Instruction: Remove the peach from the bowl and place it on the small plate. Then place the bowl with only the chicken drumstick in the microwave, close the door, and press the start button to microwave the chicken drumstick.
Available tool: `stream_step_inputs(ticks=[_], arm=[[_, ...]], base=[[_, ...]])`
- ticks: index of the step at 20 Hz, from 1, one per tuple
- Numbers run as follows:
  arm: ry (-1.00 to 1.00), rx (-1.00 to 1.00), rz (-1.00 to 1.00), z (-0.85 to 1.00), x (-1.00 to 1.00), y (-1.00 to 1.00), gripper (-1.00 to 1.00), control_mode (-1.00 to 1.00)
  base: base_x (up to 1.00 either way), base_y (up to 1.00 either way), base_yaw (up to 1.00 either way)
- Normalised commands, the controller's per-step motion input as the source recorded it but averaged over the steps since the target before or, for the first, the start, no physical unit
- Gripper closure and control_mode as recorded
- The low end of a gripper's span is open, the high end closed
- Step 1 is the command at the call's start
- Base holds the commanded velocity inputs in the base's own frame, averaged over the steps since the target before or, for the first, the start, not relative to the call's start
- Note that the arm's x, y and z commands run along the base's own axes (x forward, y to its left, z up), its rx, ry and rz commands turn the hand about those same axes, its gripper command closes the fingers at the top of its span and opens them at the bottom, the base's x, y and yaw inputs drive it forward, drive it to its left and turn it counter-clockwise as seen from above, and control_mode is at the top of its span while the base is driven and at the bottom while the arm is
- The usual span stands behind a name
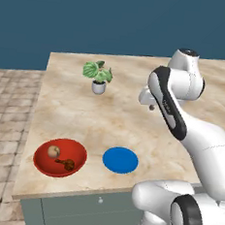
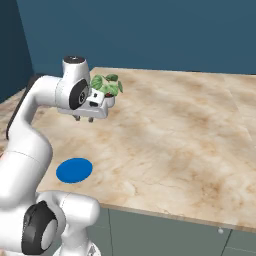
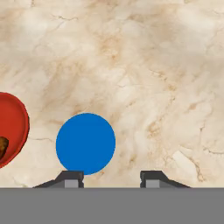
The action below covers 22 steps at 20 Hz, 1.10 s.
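Nearest in the left base view, the bowl [image 1: 60, 157] sits by the counter [image 1: 109, 119] edge with the peach [image 1: 53, 151] and the chicken drumstick [image 1: 66, 164] inside — the small plate [image 1: 120, 160] waits just beside, probably for a short transfer. From the right base view the gripper [image 2: 83, 119] hangs high above the marble, holding nothing. Through the hand view its fingertips [image 3: 70, 179] stand wide apart — ready, I judge, to descend.

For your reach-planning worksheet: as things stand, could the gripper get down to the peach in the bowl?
Probably yes: the peach lies uncovered in the bowl, apart from the drumstick, and the open gripper hangs above bare counter.
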Motion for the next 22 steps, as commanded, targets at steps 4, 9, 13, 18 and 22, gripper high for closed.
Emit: stream_step_inputs(ticks=[4, 9, 13, 18, 22], arm=[[-0.14, -0.08, 0.03, -0.13, -0.73, 0.42, -1.0, -1.0], [-0.07, -0.18, 0.0, -0.52, -0.4, 1.0, -1.0, -1.0], [-0.08, -0.11, 0.03, -0.46, 0.07, 1.0, -1.0, -1.0], [0.03, -0.01, 0.11, -0.15, 0.12, 0.98, -1.0, -1.0], [0.0, -0.08, 0.01, 0.0, 0.01, 0.92, -1.0, -1.0]], base=[[0.0, 0.0, 0.0], [0.0, 0.0, 0.0], [0.0, 0.0, 0.0], [0.0, 0.0, 0.0], [0.0, 0.0, 0.0]])
